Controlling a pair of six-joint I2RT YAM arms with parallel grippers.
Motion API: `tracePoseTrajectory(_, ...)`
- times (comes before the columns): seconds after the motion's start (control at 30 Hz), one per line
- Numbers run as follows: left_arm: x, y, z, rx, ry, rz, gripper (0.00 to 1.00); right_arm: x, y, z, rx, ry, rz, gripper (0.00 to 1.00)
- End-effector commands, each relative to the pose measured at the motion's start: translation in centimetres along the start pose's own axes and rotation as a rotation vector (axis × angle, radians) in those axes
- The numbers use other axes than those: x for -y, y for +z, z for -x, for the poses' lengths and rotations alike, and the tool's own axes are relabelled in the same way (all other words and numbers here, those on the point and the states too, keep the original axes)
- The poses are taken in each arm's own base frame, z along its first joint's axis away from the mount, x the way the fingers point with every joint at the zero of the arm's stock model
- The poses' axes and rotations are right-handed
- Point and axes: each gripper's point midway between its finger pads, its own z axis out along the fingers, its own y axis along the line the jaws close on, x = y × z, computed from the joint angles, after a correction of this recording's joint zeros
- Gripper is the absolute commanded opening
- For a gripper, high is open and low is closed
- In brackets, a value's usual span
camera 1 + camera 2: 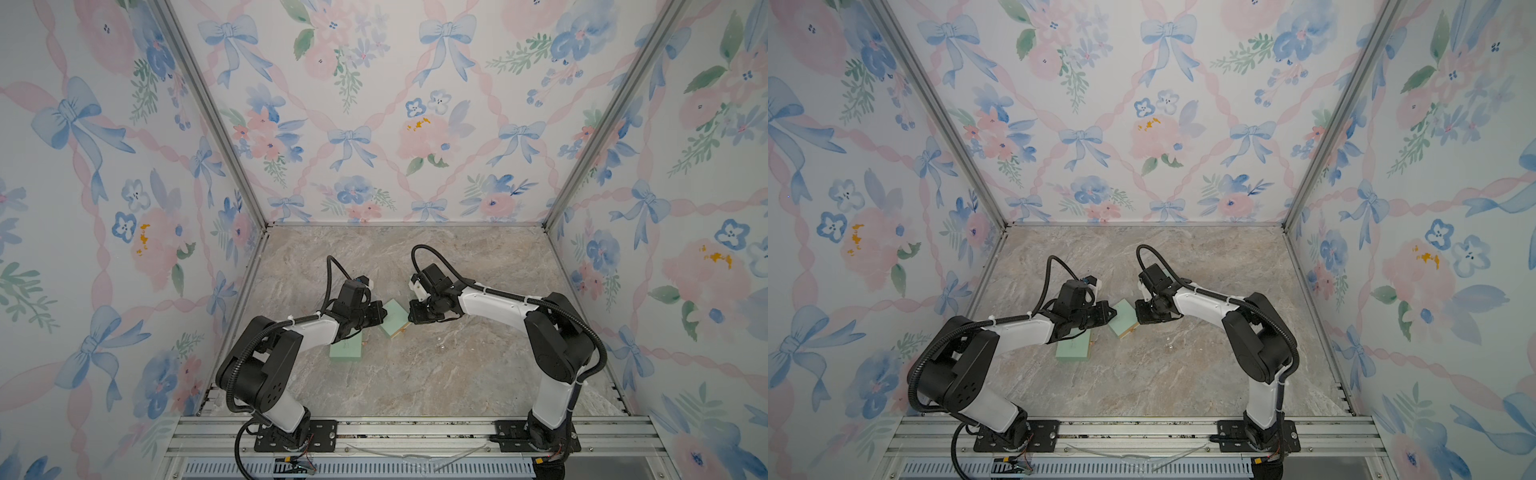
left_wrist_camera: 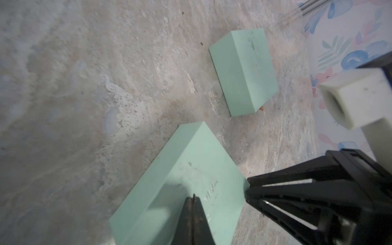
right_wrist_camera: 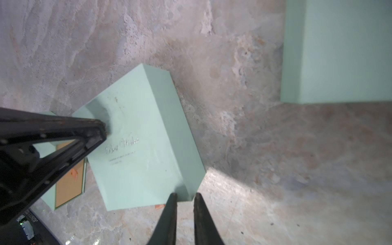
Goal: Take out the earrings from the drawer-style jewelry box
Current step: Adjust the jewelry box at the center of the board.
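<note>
Left gripper (image 2: 193, 198), jaws pressed together, presses down on the mint box sleeve (image 3: 140, 135). Right gripper (image 3: 184, 198), jaws slightly parted and empty, hovers at that sleeve's corner. Two earrings (image 1: 441, 343) lie on the marble worktop (image 1: 415, 382), near the drawer (image 3: 69, 180).

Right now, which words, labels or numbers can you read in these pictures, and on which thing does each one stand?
"Best Wishes", in silver script, the first word unclear: on the lid of the mint green box.
Two smaller lines under it: too small to read.
"Wishes", partly hidden by the left gripper: on the same box, in the left wrist view.
White print on a black part: blurred, unreadable.
</note>
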Motion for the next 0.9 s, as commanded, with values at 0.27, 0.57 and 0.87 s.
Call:
tracePoseTrajectory(0.27, -0.7, -0.9, -1.7, -0.032, -0.025, 0.042, 0.00, 1.9, 0.3, 0.0, -0.018, 0.030, -0.025, 0.18)
tracePoseTrajectory(0.57, 0.8, -3.1, 0.4, 0.039, 0.009, 0.041, 0.00, 0.9, -0.4, -0.5, -0.014, 0.055, 0.037, 0.19)
tracePoseTrajectory(0.87, -1.3, -2.5, 1.7, 0.051, -0.003, 0.110, 0.00, -0.1, 0.4, -1.1, -0.021, 0.064, 0.060, 0.19)
